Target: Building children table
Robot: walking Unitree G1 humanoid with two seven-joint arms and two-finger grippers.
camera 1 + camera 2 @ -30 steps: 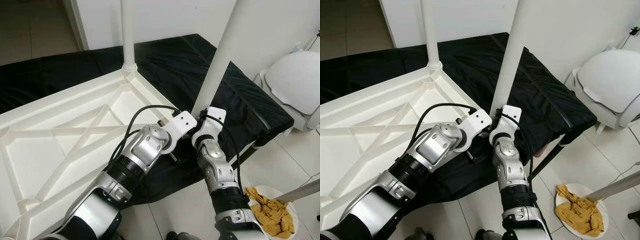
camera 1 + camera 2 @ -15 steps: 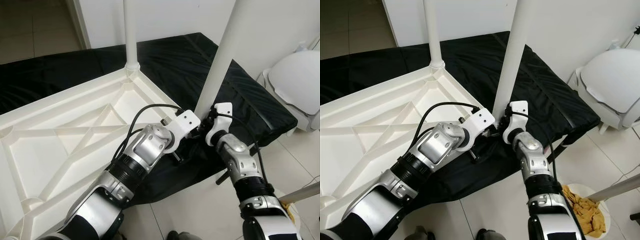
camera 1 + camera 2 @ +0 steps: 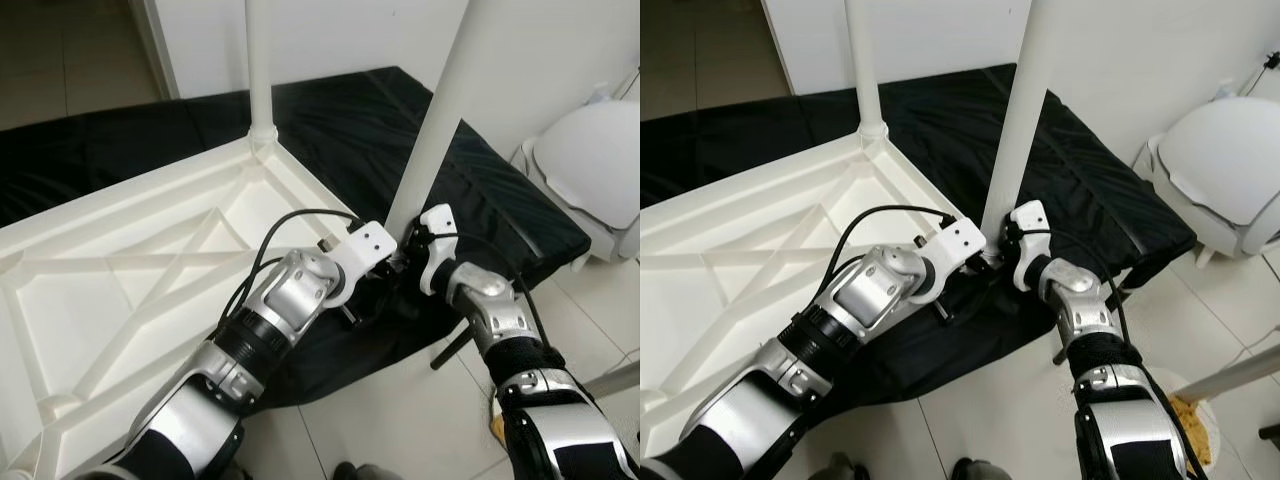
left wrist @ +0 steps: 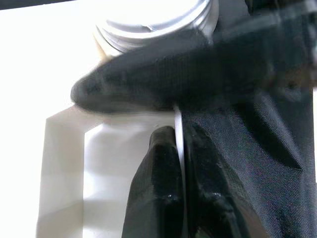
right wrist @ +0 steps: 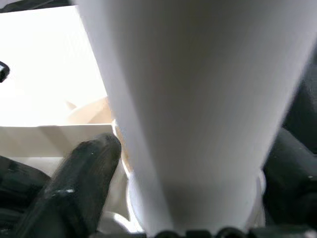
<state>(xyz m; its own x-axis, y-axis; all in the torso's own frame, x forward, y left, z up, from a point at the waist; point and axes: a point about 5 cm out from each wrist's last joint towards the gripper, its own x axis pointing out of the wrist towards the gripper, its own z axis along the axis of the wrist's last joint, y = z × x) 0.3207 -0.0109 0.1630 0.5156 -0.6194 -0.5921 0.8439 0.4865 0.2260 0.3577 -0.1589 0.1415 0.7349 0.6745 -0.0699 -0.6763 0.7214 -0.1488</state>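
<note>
White plastic children's table top (image 3: 130, 270), upside down, ribbed underside up, resting on black fabric-covered bed (image 3: 480, 190). One white round table leg (image 3: 258, 60) standing upright in far corner socket. Second white round leg (image 3: 440, 110) tilted, foot at near right corner of table top, between the two grippers.

Right gripper (image 5: 183, 163) at base of tilted leg, black fingers (image 5: 81, 173) spread either side of leg, open around it just above white ribbed socket collar (image 4: 153, 20). Right wrist housing (image 3: 437, 245) just beside leg foot.

Left gripper (image 4: 181, 148) at same corner, black fingers (image 4: 158, 188) drawn together on thin white edge of table top, pinching rim just below socket collar. Left arm (image 3: 270, 320) stretched across table top underside, black cable looping over wrist.

Beyond bed: white rounded plastic seat (image 3: 590, 160) against wall on right. Pale tiled floor (image 3: 400, 420) below bed edge. White wall (image 3: 340, 35) behind.
</note>
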